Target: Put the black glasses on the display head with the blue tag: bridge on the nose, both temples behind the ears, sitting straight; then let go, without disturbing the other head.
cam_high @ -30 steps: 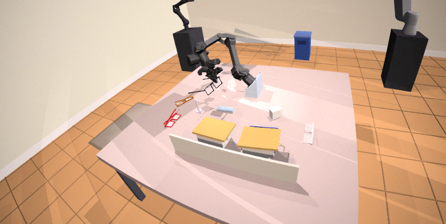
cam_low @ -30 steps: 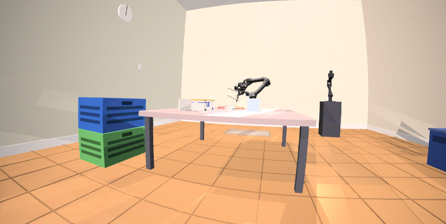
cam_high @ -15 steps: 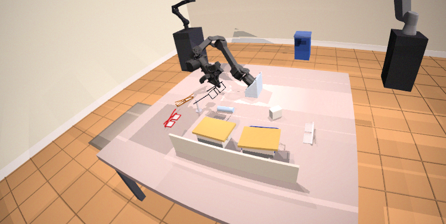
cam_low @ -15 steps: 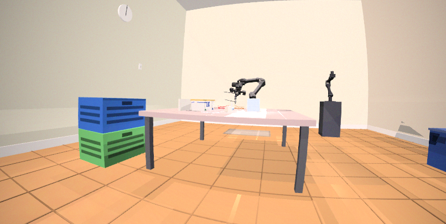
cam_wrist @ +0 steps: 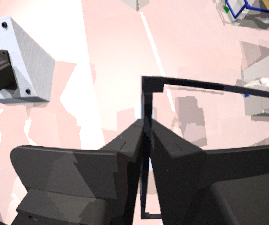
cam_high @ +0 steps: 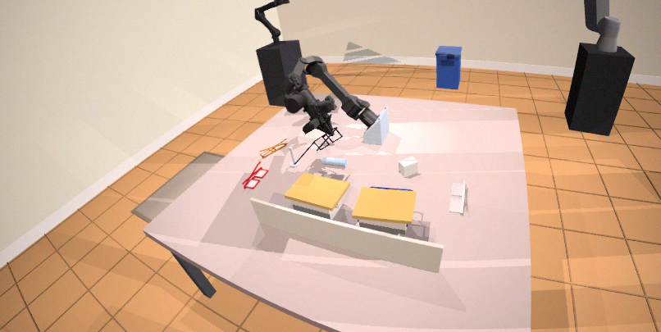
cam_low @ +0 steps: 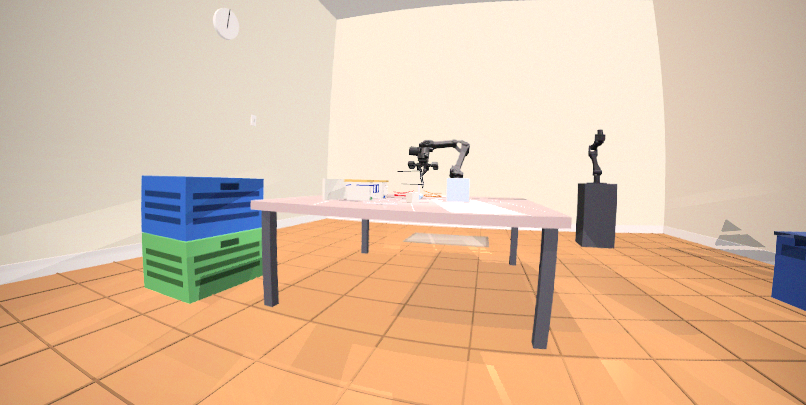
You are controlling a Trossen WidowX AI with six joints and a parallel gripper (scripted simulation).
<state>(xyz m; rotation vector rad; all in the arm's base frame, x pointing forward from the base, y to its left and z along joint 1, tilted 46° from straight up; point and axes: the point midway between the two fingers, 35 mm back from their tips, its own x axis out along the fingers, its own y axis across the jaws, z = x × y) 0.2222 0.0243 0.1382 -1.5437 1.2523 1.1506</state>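
"Four pairs of glasses, by my count: the black glasses (cam_high: 306,152) (cam_low: 412,183) (cam_wrist: 152,84), an orange pair (cam_high: 273,148), a red pair (cam_high: 250,188) and a blue pair (cam_wrist: 256,7). Where's ours?"

"Up above the table (cam_high: 480,144) (cam_low: 411,211), pinched in the gripper (cam_high: 330,132) (cam_low: 421,183) (cam_wrist: 145,124); its two fingers are clenched on the frame."

"And the heads?"

"Two, each by one of two yellow boards (cam_high: 317,189) (cam_high: 384,204). The blue-tagged head (cam_wrist: 264,81) has its face bare (the green-tagged one wears the blue pair)."

"How's the room?"

"One long upright panel (cam_high: 344,234) walls off the far side of the boards, and the gap between the boards is narrow. One pale cylinder (cam_high: 334,161) lies between the arm and the nearer board; one white block (cam_high: 407,166) sits well apart from it. A temple crosses near the thin stand (cam_high: 292,156) in the top view; whether they touch, I can't tell."
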